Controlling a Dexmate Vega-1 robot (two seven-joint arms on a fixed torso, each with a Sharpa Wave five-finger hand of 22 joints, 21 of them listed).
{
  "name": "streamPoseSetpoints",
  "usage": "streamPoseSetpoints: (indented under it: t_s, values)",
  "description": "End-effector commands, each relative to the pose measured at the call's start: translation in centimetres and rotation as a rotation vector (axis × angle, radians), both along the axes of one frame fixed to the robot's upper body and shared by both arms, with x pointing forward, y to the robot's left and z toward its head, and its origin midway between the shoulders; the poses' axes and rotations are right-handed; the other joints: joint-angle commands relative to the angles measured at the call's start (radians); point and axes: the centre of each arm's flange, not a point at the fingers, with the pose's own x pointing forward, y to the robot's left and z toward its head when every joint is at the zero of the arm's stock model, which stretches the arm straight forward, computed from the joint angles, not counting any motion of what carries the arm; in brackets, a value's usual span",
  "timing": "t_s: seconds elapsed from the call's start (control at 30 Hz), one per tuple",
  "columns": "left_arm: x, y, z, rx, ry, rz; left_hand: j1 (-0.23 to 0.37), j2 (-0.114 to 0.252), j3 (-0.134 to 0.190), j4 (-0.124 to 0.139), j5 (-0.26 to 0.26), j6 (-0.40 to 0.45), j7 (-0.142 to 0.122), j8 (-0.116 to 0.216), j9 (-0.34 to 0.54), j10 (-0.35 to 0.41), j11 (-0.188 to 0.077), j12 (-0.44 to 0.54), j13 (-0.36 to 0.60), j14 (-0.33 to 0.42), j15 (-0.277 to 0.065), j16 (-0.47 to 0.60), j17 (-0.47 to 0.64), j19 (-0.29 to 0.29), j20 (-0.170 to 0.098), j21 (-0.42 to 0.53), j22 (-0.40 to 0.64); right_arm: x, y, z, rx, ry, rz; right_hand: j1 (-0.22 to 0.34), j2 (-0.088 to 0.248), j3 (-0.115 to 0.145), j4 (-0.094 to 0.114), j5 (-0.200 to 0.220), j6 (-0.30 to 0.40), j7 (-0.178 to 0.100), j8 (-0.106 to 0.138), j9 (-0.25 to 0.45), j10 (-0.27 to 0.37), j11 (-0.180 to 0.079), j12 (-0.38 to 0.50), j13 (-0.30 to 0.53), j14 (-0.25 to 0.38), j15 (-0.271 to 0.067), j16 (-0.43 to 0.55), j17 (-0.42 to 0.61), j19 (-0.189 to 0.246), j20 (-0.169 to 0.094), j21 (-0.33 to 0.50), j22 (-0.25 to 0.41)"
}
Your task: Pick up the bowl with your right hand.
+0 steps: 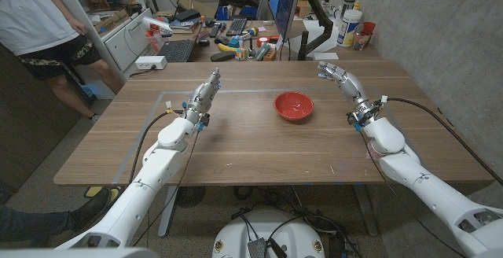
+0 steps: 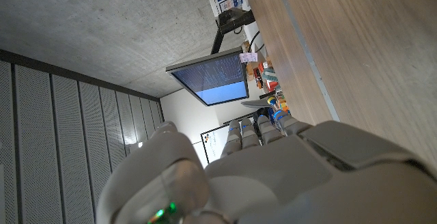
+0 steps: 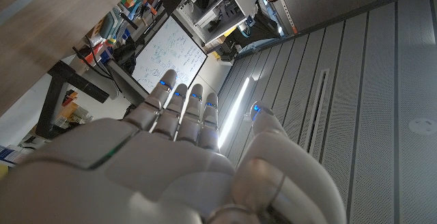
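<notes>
Currently we note the wooden counter carrying one task object, with a cluttered desk and a monitor behind its far edge and a person standing off the far left corner. Both arms reach in over the counter. The right robot hand is held above the counter's right side, fingers partly bent and slightly apart, holding nothing; the right wrist view confirms partly bent fingers, slightly apart. The left robot hand lies toward the left of centre, fingers straight and close together, also empty, and plays no part in the task. The red bowl sits upright on the counter a little right of centre, between the two hands, nearer the right one but apart from it. We judge the bowl to be light, rigid, probably plastic or glazed, with a smooth and likely slippery wall. Our recommended hold: thumb inside the near right rim, fingers under the outer wall, pinching the rim. A shallow bowl may slide or tip if pushed sideways first.
</notes>
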Motion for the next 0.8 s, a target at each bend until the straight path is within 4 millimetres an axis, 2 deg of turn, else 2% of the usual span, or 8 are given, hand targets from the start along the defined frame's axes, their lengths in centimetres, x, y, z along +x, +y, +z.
streamPoseSetpoints:
  t_s: [0.03, 0.23, 0.53, 0.8]
  values:
    - [0.11, 0.04, -0.11, 0.004, 0.006, 0.004, 0.012, 0.001, -0.001, -0.005, 0.009, 0.003, 0.003, 0.002, 0.002, 0.003, -0.007, 0.005, 0.006, -0.006, -0.004, 0.005, 0.003, -0.006, -0.057, 0.0, 0.004, -0.69, 0.25, 0.1, -0.073, -0.06, -0.042, 0.012, -0.003, 0.002, -0.004, 0.01, 0.002, 0.001, -0.004, 0.003, 0.0, -0.009, -0.003, 0.003, 0.0, -0.044, -0.003, 0.002, 0.005, -0.055, -0.005, 0.001]
    - [-0.03, 0.22, -0.16, -0.001, 0.003, 0.006, 0.013, 0.001, -0.002, -0.005, 0.009, 0.004, 0.004, 0.003, 0.002, 0.001, -0.009, 0.004, 0.006, -0.006, -0.005, 0.005, 0.003, -0.006, -0.057, 0.0, 0.004, -0.79, 0.41, 0.2, -0.104, -0.077, -0.061, 0.014, -0.004, 0.004, -0.006, 0.011, -0.002, 0.002, -0.006, 0.003, -0.002, -0.004, -0.005, 0.004, 0.001, -0.045, -0.004, 0.002, 0.006, -0.054, -0.009, 0.001]
    - [-0.13, 0.37, -0.27, 0.0, 0.005, 0.007, 0.013, 0.002, -0.003, -0.006, 0.009, 0.004, 0.005, 0.002, 0.002, 0.003, -0.007, 0.005, 0.006, -0.006, -0.004, 0.005, 0.003, -0.007, -0.055, 0.0, 0.004, -1.05, 0.39, 0.22, -0.172, -0.121, -0.106, 0.018, -0.004, 0.007, -0.008, 0.013, -0.011, 0.001, -0.01, 0.003, -0.01, -0.006, -0.008, 0.004, 0.002, -0.046, -0.005, 0.003, 0.009, -0.055, -0.013, 0.001]
    - [-0.08, 0.25, -0.17, 0.005, 0.006, 0.001, 0.014, 0.002, -0.004, -0.006, 0.009, 0.005, 0.005, 0.003, 0.002, 0.004, -0.009, 0.005, 0.006, -0.006, -0.003, 0.005, 0.003, -0.008, -0.055, 0.0, 0.004, -1.31, 0.43, -0.02, -0.155, -0.164, -0.123, 0.022, -0.007, 0.009, -0.01, 0.015, -0.015, -0.003, -0.011, 0.004, -0.014, -0.015, -0.011, 0.004, 0.01, -0.058, -0.003, 0.003, 0.017, -0.059, -0.017, 0.001]
